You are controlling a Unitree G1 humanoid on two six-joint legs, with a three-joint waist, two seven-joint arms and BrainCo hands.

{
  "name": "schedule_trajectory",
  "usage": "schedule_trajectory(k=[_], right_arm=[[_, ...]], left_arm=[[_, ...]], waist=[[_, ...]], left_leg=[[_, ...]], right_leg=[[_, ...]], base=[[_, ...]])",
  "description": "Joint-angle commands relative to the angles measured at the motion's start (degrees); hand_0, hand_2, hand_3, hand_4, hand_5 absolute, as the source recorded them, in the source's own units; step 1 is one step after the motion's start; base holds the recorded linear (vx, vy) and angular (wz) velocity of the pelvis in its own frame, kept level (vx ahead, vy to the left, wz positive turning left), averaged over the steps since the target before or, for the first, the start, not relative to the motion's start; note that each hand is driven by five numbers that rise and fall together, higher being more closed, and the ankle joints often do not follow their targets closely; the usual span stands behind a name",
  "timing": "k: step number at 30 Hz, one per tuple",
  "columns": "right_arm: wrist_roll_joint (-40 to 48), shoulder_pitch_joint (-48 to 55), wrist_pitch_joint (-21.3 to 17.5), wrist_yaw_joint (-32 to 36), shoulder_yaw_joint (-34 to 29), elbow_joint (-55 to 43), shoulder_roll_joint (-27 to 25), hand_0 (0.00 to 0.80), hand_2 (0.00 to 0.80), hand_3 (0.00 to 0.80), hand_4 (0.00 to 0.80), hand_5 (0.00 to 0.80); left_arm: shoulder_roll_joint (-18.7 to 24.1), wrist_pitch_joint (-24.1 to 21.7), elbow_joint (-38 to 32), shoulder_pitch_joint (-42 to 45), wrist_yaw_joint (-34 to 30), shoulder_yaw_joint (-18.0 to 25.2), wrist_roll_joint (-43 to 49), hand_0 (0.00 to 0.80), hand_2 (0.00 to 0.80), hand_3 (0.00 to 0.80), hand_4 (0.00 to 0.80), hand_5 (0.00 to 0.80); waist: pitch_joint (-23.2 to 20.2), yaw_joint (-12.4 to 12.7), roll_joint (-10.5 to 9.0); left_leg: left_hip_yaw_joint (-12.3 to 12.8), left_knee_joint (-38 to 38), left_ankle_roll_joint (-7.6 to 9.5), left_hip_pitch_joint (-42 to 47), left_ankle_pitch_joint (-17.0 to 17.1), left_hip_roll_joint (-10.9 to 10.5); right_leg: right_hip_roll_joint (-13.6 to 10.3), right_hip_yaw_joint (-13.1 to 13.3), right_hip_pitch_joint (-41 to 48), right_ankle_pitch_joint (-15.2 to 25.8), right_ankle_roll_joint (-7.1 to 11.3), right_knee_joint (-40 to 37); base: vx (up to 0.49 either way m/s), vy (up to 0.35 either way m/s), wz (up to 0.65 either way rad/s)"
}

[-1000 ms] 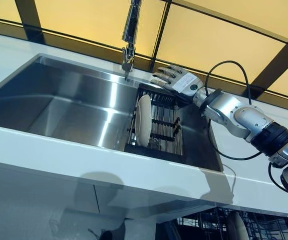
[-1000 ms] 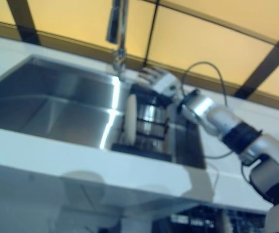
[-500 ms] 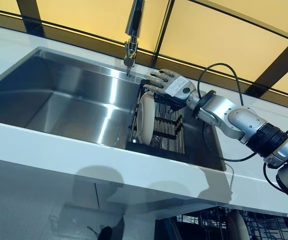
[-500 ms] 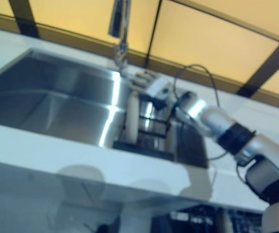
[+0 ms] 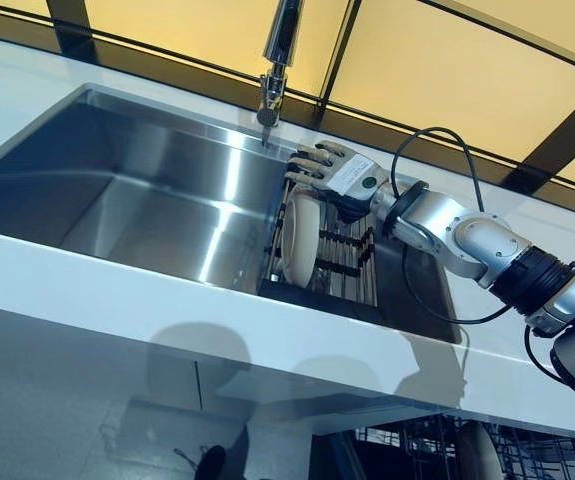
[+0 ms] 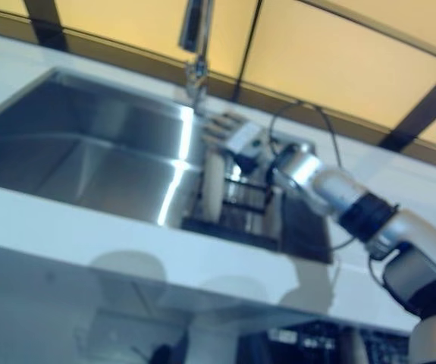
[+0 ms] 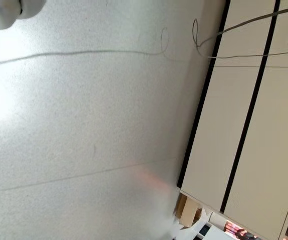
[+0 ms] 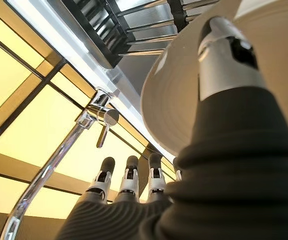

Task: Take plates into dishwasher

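Note:
A white plate stands on edge in a black dish rack at the right end of the steel sink. My right hand is at the plate's top rim, reaching in from the right. In the right wrist view the thumb lies against one face of the plate, and the fingers reach straight past the rim on the other side, not curled. Part of the left hand shows at the top left corner of the left wrist view.
A chrome faucet rises at the sink's back edge just left of the hand. A white counter runs along the front. Below it at the lower right, a dishwasher rack holds another plate.
My right hand has moved from the sink's back rim forward and down onto the plate's top rim. The plate stays in the rack. The camera has shifted a little.

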Motion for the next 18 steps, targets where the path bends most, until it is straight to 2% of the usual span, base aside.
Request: schedule_trajectory(k=[1, 16, 17, 18], right_arm=[[-0.87, -3.46, 0.22, -0.03, -0.66, -1.71, -0.44, 0.000, 0.000, 0.000, 0.000, 0.000], [-1.35, -2.89, 0.32, 3.81, -0.38, -4.60, 0.84, 0.000, 0.000, 0.000, 0.000, 0.000], [-2.98, -3.12, -0.63, 5.85, 0.16, -5.00, 1.54, 0.000, 0.000, 0.000, 0.000, 0.000], [-4.24, -3.04, -0.96, 6.98, 0.70, -5.08, 1.90, 0.091, 0.091, 0.091, 0.091, 0.091]], left_arm=[[-0.23, -1.26, 0.02, -0.58, 0.24, 1.13, -2.03, 0.000, 0.000, 0.000, 0.000, 0.000], [-0.75, -2.85, 0.59, -1.40, -0.63, 1.94, -3.78, 0.000, 0.000, 0.000, 0.000, 0.000], [-0.85, -2.84, 0.47, -1.79, -0.82, 2.14, -4.61, 0.000, 0.000, 0.000, 0.000, 0.000], [-0.93, -2.86, 0.39, -1.95, -0.83, 2.21, -4.82, 0.000, 0.000, 0.000, 0.000, 0.000]], waist=[[0.30, 1.64, 0.34], [2.01, 2.30, 0.30], [2.38, 2.50, 0.28], [2.63, 2.68, 0.27]], left_leg=[[4.00, -4.94, 4.43, 3.09, -1.80, -2.49], [3.34, -4.94, 4.34, 1.84, -1.40, -2.50], [3.19, -4.94, 4.28, 1.48, -1.29, -2.59], [3.09, -4.94, 4.27, 1.31, -1.21, -2.59]], right_leg=[[-2.45, -0.13, -3.14, -4.78, 3.11, 13.82], [-2.79, -0.22, -4.34, -5.06, 3.06, 14.61], [-2.75, -0.11, -4.63, -5.25, 2.99, 14.64], [-2.77, -0.20, -4.72, -5.27, 2.96, 14.66]], base=[[0.000, 0.000, 0.00], [0.000, 0.000, 0.00], [0.000, 0.000, 0.00], [0.000, 0.000, 0.00]])
